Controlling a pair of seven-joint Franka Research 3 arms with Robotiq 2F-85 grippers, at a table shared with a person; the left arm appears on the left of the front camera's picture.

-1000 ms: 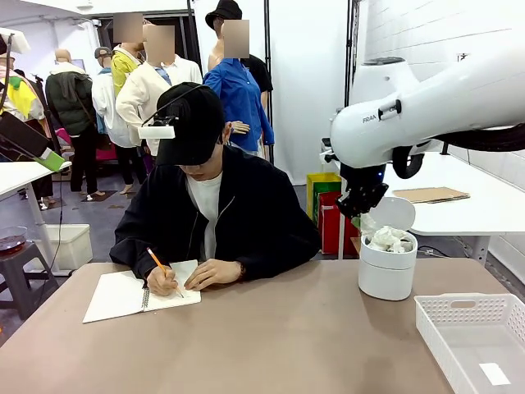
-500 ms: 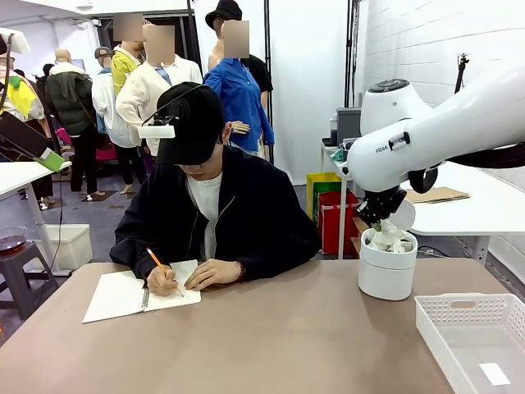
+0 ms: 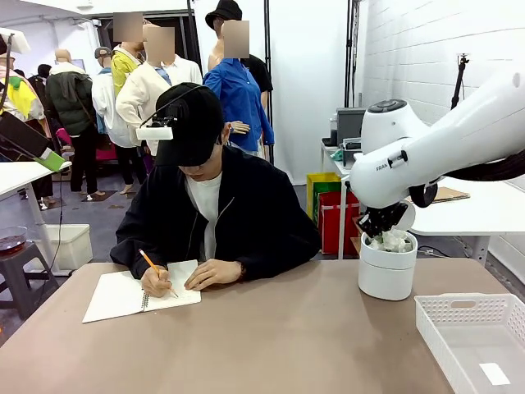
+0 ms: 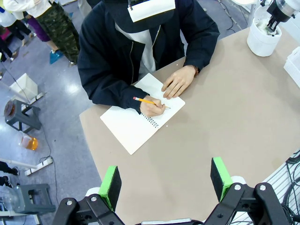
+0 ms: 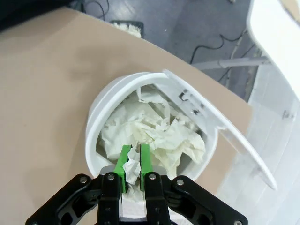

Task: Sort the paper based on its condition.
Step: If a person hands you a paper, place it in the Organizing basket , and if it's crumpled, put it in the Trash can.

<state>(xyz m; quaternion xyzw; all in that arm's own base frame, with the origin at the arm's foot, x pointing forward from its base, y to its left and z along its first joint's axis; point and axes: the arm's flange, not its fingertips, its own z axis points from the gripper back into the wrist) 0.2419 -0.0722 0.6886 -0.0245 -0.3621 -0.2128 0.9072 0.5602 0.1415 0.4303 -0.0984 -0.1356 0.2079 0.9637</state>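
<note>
At the far right of the table [image 3: 271,345] we see a white lidded bin [image 3: 386,271] with its flip lid tilted open, and crumpled paper [image 5: 159,133] heaped inside up to the rim. Our right gripper [image 5: 132,161] hangs over the near side of the bin's mouth, its green pads drawn close together and pinching a wrinkled scrap of that paper between them — the scrap sits right at the top of the heap, touching the rest. In the front view the right gripper [image 3: 379,232] dips into the bin's opening from above.

Our left gripper [image 4: 165,180] hovers high above the near part of the table with its two green pads spread wide apart and nothing between them.

On the left of the table, at the far side, a person bends over a spiral-bound notebook [image 3: 135,293], writing with an orange pencil [image 3: 152,268] in one hand [image 3: 157,281] while the other hand [image 3: 212,272] rests just beside the page. At the near right corner stands a white perforated basket [image 3: 476,341], well apart from the notebook.
</note>
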